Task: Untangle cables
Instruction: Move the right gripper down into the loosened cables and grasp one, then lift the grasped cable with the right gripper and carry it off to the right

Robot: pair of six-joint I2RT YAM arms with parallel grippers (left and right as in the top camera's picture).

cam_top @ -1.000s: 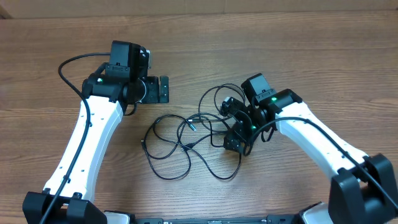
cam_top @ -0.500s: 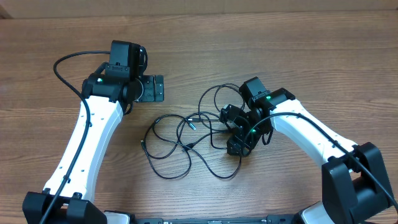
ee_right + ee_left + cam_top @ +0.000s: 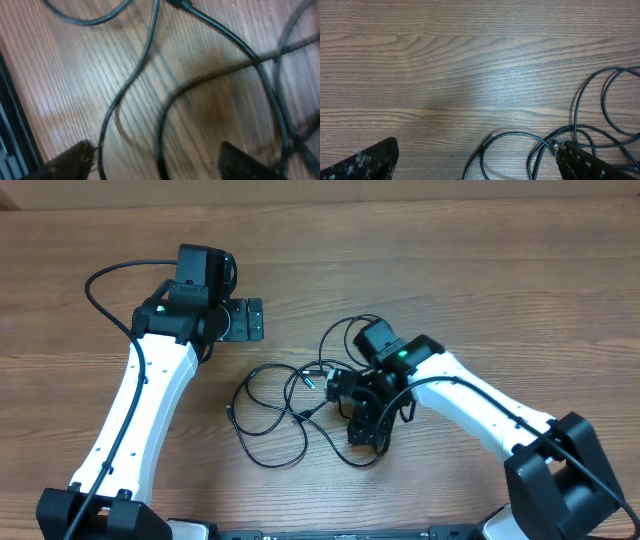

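Okay, left gripper (image 3: 254, 320) has its fingers spread wide with nothing between them. The cables (image 3: 300, 416) lie tangled on the table (image 3: 470, 260), off to the side of one of its fingers (image 3: 592, 162) and near that tip. Right gripper (image 3: 350, 408) sits low over the tangle's edge, fingers apart. Black strands run across the wood between and ahead of them, not pinched.

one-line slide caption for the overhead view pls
Overhead: right hand low over the tangled black cables on the wooden table, left hand open and clear of them.
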